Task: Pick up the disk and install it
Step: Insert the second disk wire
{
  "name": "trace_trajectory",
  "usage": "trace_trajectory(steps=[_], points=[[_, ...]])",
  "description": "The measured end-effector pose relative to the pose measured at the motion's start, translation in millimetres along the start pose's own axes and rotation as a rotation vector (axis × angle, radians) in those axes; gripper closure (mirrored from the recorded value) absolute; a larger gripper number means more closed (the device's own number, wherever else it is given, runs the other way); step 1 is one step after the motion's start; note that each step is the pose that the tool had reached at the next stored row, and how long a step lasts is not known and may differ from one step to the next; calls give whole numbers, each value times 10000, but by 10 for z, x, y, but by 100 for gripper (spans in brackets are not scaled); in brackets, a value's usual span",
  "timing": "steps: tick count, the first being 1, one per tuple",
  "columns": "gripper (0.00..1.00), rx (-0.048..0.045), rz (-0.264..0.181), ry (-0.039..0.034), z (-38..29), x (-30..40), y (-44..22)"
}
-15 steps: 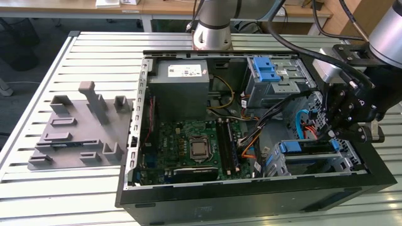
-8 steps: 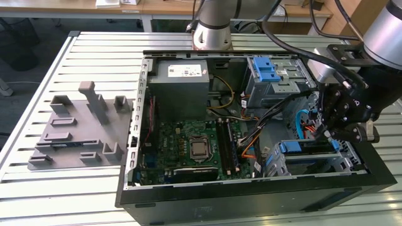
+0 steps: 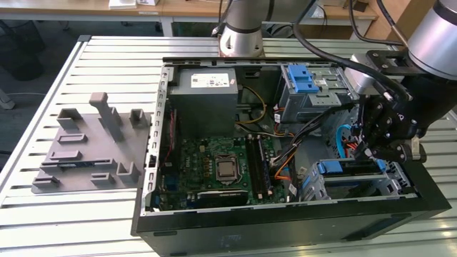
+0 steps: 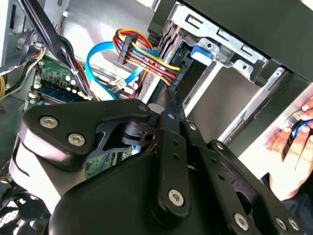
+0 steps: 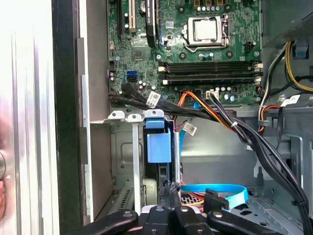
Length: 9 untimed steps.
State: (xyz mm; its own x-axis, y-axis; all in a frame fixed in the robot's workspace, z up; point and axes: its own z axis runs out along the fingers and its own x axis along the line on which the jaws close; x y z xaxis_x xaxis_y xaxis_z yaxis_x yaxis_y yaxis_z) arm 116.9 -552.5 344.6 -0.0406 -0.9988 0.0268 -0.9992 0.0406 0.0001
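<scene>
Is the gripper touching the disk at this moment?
Cannot tell. In the first wrist view the gripper lines up with the near edge of the disk, but neither contact nor a gap shows plainly.

Arm bent down, hand [image 3: 377,147] fingers together

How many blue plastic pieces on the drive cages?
3: a blue latch atop the far cage, two blue tabs on the near cage under the hand. Arm may hide others.
</scene>
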Motion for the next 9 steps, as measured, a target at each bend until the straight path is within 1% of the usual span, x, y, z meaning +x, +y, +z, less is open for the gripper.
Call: trace_trajectory(steps=[3, 4, 6, 9], points=[[89, 0, -1, -4, -74, 1, 0], [89, 0, -1, -4, -89, 0, 0], [89, -1, 1, -25, -89, 0, 15], [89, -2, 0, -25, -91, 2, 68]])
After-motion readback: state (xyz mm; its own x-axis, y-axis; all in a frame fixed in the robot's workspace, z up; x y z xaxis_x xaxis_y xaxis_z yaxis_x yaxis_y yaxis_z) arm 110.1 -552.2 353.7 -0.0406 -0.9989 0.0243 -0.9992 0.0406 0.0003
